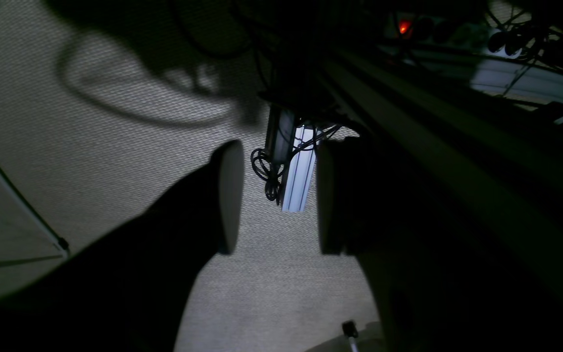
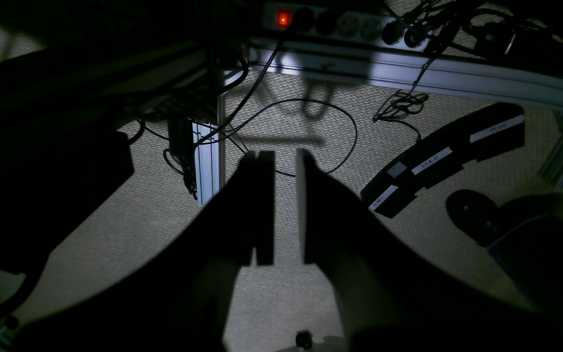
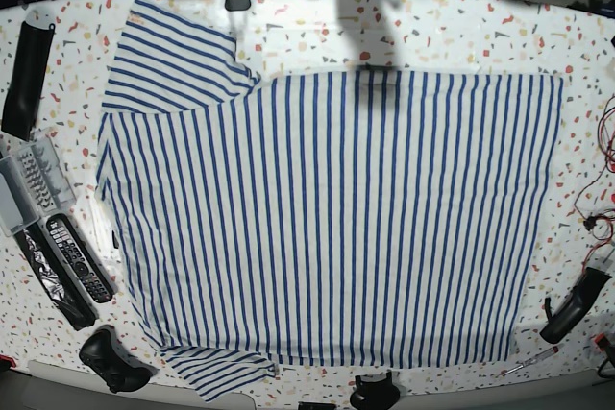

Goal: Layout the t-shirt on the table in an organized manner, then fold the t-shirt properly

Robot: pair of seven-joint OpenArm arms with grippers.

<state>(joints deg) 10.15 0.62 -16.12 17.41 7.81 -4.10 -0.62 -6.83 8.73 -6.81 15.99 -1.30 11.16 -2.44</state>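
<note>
1. The t-shirt (image 3: 327, 218) is seen spread flat across the middle of the surface (image 3: 452, 31) in the base view, stripes running from 12 to 6 o'clock.
2. One sleeve is laid out toward 10 o'clock, the other is tucked toward 7 o'clock near the surface's near edge; the hem is lined up along the 3 o'clock side.
3. A remote control (image 3: 75, 254) is found just beside the shirt at 9 o'clock, with a grey tray (image 3: 29, 184) above it.
4. The arms are barely seen at the 12 o'clock edge of the base view; both wrist cameras are pointed at dim carpet (image 1: 91, 146) below.
5. The left tool (image 1: 277, 198) is shown with its jaws well apart, nothing between them; an aluminium post (image 1: 298, 171) is framed in the gap.
6. The right tool (image 2: 285, 208) is shown with only a narrow slit between its jaws, and nothing is gripped.
7. A power strip (image 2: 345, 24) with a red lit switch is caught at 12 o'clock in the right wrist view.
</note>
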